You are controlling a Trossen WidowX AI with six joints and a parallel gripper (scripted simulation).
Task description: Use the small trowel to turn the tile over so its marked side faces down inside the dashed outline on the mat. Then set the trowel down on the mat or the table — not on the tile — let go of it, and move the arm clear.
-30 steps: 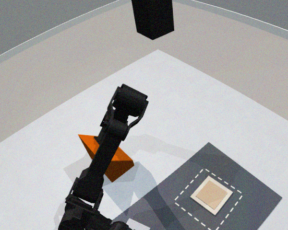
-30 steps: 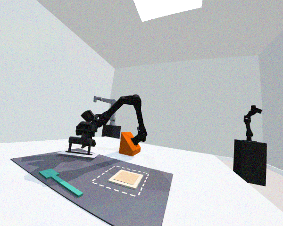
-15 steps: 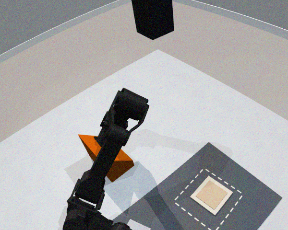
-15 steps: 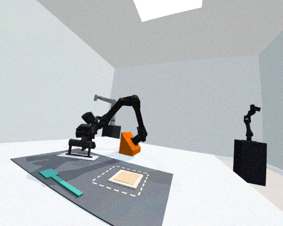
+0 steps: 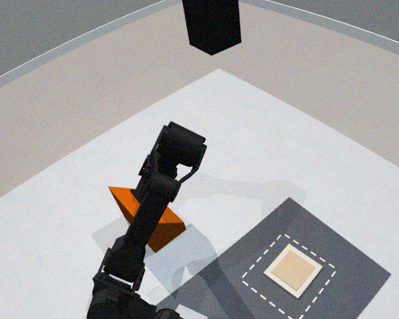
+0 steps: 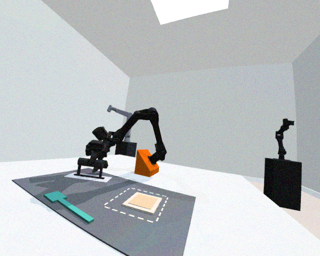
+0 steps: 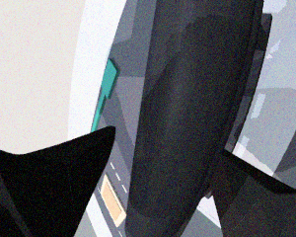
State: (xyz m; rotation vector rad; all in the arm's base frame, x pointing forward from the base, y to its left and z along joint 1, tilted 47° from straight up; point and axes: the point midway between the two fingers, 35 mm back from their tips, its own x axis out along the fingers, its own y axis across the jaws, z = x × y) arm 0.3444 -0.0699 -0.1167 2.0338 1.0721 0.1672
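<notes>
The trowel (image 6: pixel 84 161) (image 5: pixel 193 312) (image 7: pixel 187 74) has a thick black bar handle on two posts over a pale flat blade. It rests blade-down on the dark mat (image 6: pixel 168 234) (image 5: pixel 358 274). My gripper (image 6: pixel 94 164) (image 7: pixel 161 140) is open around the handle, one finger on each side. The fingertips lie outside the top view. The cream tile (image 5: pixel 293 268) (image 6: pixel 143 200) (image 7: pixel 113 199), with a peach square on its upper face, lies flat inside the dashed outline (image 5: pixel 243 280) (image 6: pixel 105 206), apart from the trowel. Its underside is hidden.
A teal flat paddle-shaped tool (image 6: pixel 74 210) (image 7: pixel 110 76) lies on the mat near its edge. An orange wedge block (image 5: pixel 172 236) (image 6: pixel 143 165) stands behind, partly covered by my arm. Other arms on dark pedestals (image 6: pixel 281 182) stand beyond the table.
</notes>
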